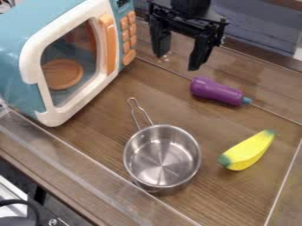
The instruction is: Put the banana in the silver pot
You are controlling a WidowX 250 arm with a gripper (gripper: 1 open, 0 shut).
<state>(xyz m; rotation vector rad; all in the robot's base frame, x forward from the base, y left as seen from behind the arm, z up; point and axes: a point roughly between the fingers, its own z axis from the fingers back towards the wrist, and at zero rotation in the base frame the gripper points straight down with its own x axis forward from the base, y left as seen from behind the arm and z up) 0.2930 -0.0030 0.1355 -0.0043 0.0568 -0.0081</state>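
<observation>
My claw hung spread, upper centre — the banana, lower right, could have rolled if I pinched its curved side off-centre.

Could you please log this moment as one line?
gripper: open, raised | banana: on table, right of pot | silver pot: upright, nothing inside

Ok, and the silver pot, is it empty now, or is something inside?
Empty. The pot stands upright, its bare steel bottom visible; the banana lies beside it on the table.
</observation>
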